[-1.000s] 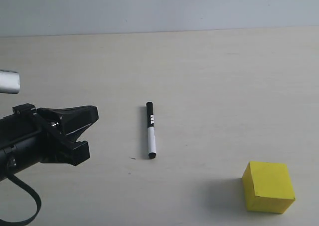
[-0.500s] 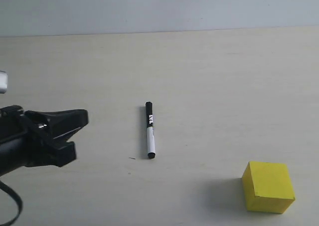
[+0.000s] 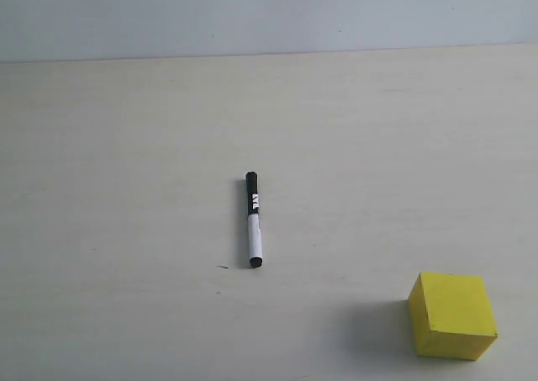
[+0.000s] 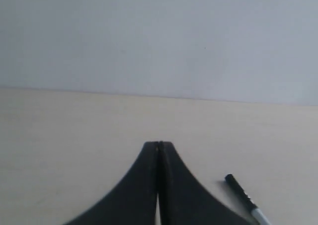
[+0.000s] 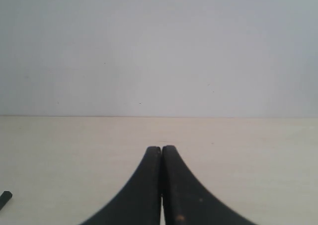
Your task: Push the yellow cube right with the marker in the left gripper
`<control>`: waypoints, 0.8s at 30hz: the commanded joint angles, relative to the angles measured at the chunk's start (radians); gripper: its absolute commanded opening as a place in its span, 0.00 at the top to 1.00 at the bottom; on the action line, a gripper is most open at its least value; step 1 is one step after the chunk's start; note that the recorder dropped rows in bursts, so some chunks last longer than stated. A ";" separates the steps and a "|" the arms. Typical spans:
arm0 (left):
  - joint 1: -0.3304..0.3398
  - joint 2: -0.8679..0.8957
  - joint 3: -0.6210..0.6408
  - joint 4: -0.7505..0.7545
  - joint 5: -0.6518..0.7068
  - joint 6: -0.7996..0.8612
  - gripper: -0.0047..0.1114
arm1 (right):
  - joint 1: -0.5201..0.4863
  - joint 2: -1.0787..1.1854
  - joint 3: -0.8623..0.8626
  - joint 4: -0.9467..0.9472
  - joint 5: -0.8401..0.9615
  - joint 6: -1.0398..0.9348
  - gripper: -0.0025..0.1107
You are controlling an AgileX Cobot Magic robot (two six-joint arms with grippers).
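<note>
The marker [image 3: 254, 220] is slim and pen-like. It has a long black cap with a small white mark on it, a white barrel and a little black end. It lies flat in the middle of the worktop [image 3: 126, 145], its length running from far edge to near edge, with the cap toward the far edge. Nothing touches it. In my left wrist view the marker [image 4: 243, 192] rests on the surface off to one side of my left claw [image 4: 159, 146], near it but clearly apart.

The yellow cube [image 3: 452, 315] is bright, matte and sharp-edged, standing flat with its top face and two side faces showing. It sits toward the near right corner of the worktop, well apart from the marker, and throws a soft shadow toward the left edge.

The fingers of my left claw are pressed together tip to tip and pinch nothing. My right claw [image 5: 161, 149] is the same, its two black fingers meeting with nothing between them, above bare surface.

The worktop is pale beige with a faint streaky grain. Its far edge meets a plain light grey-blue wall [image 3: 252, 15].
</note>
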 commanded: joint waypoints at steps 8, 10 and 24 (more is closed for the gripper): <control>0.218 -0.154 0.006 -0.004 0.135 0.061 0.95 | 0.001 -0.006 0.004 -0.003 -0.005 -0.001 0.98; 0.229 -0.154 0.006 -0.004 0.135 0.061 0.95 | 0.001 -0.006 0.004 -0.003 -0.005 -0.001 0.98; 0.227 -0.154 0.006 -0.004 0.131 0.061 0.95 | 0.001 -0.006 0.004 -0.003 -0.005 -0.001 0.98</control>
